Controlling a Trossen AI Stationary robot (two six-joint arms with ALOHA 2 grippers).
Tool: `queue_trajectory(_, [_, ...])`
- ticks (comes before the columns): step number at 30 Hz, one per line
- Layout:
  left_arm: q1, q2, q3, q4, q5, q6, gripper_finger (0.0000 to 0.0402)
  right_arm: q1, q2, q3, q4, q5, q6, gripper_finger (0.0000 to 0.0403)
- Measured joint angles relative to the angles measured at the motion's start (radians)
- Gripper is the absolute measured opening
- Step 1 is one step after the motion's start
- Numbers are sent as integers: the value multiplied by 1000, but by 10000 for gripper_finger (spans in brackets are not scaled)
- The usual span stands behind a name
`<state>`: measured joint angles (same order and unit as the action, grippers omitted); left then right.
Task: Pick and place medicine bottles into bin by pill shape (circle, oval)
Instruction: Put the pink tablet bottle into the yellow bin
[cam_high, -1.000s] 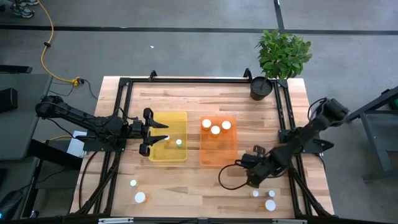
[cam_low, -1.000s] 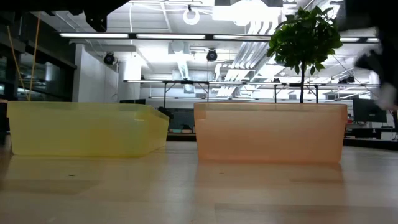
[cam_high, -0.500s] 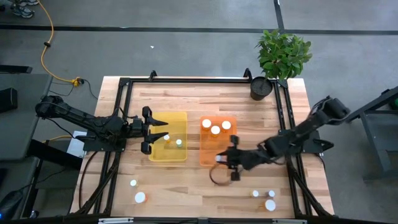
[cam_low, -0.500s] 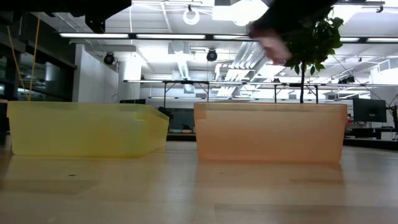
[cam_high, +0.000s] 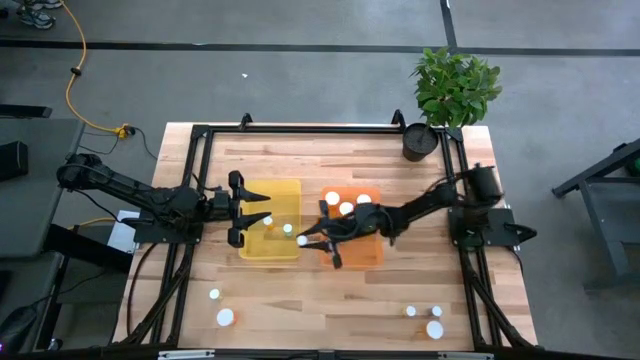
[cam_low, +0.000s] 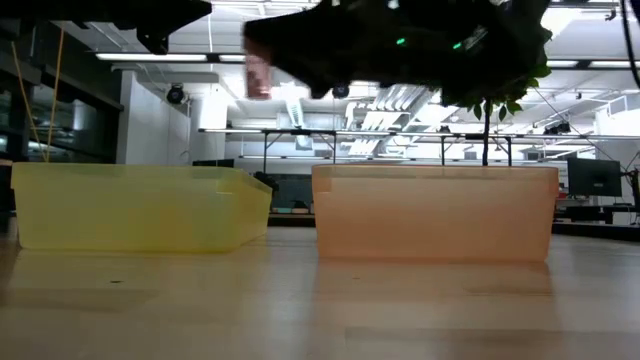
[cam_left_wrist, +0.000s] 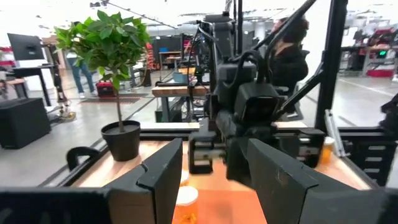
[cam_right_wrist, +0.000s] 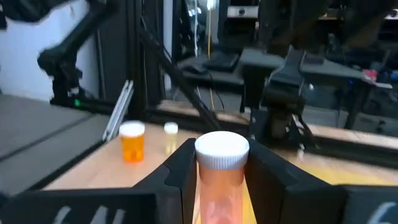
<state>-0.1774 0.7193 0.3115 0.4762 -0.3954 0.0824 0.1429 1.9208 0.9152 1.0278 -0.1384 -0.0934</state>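
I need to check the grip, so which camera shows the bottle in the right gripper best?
The right wrist view: the bottle fills the frame between the fingers. The high view shows only its white cap; the low view, a blur.

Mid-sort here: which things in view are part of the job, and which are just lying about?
Job: held bottle in the right gripper, jaws shut; left gripper, jaws open, over the yellow bin; orange bin; binned bottles; loose bottles outside the bins.
Lying about: potted plant; yellow cable.
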Motion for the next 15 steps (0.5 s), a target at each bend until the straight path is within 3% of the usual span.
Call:
queue_trajectory(8, [0,0,0,-1,-21,0,169,-32,217,239,-33,-37,-25,94])
queue_trajectory(15, [-1,0,0,-9,-21,-12,169,-41,356,361,-44,-38,7,94])
